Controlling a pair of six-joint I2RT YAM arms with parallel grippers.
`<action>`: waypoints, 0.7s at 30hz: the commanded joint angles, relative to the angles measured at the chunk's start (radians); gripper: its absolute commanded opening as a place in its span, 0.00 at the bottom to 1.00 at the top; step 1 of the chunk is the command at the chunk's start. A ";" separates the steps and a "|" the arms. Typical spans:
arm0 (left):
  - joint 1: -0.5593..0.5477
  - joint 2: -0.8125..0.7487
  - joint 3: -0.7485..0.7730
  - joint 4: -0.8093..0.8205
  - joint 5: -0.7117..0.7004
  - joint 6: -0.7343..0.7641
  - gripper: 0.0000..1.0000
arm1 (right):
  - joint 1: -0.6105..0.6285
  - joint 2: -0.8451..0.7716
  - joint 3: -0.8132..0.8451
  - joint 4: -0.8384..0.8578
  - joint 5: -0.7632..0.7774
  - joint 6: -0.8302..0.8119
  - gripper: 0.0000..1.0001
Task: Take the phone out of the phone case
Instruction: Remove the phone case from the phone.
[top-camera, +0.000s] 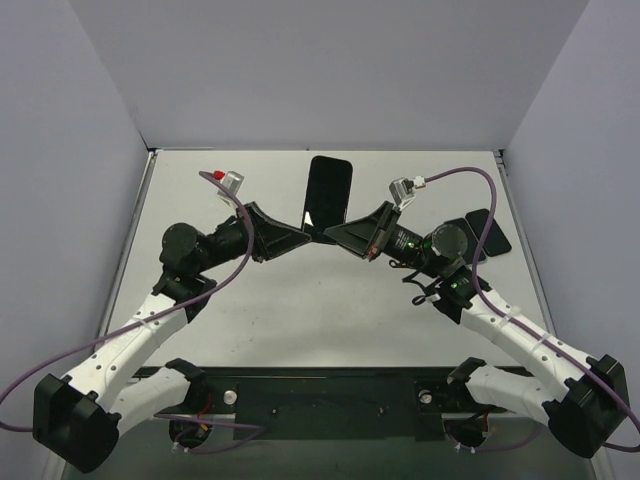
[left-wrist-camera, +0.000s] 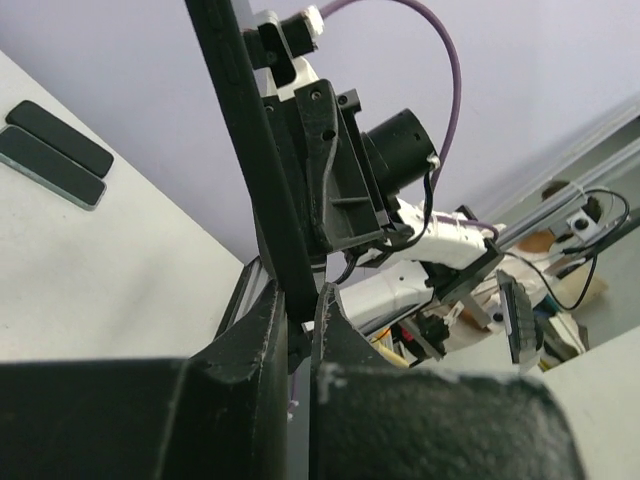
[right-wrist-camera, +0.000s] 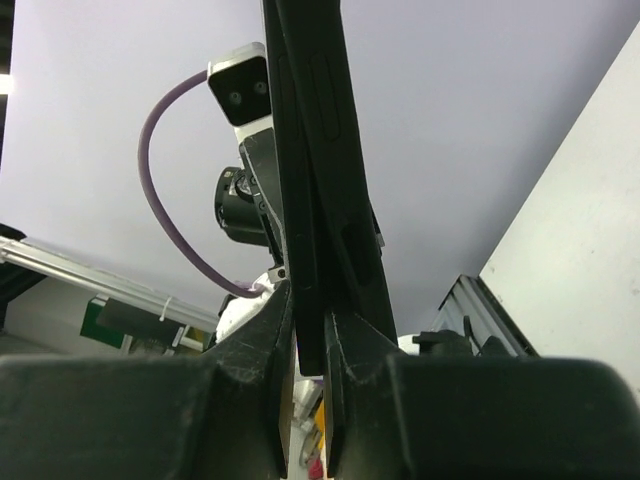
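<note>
A black phone in its black case (top-camera: 328, 190) stands on end above the table's middle, its lower edge pinched from both sides. My left gripper (top-camera: 303, 233) is shut on its lower left corner, and my right gripper (top-camera: 330, 236) is shut on its lower right corner. In the left wrist view the cased phone (left-wrist-camera: 250, 170) rises edge-on from between my left gripper's (left-wrist-camera: 298, 300) fingers. In the right wrist view it (right-wrist-camera: 310, 150) rises edge-on from my right gripper (right-wrist-camera: 308, 320). I cannot tell phone from case at the edge.
Two flat dark slabs (top-camera: 490, 232) lie side by side on the table at the right, behind the right arm; they also show in the left wrist view (left-wrist-camera: 55, 152). Grey walls enclose the table. A black rail (top-camera: 320, 400) runs along the near edge.
</note>
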 joint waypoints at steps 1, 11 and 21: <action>0.032 -0.004 0.015 0.152 0.240 0.188 0.00 | -0.019 -0.019 0.066 0.187 -0.064 0.176 0.00; 0.137 0.013 0.020 -0.063 0.182 0.266 0.00 | -0.025 -0.004 0.080 0.440 -0.084 0.363 0.00; 0.144 -0.017 -0.014 -0.213 0.112 0.361 0.00 | -0.040 0.010 0.068 0.524 -0.043 0.420 0.00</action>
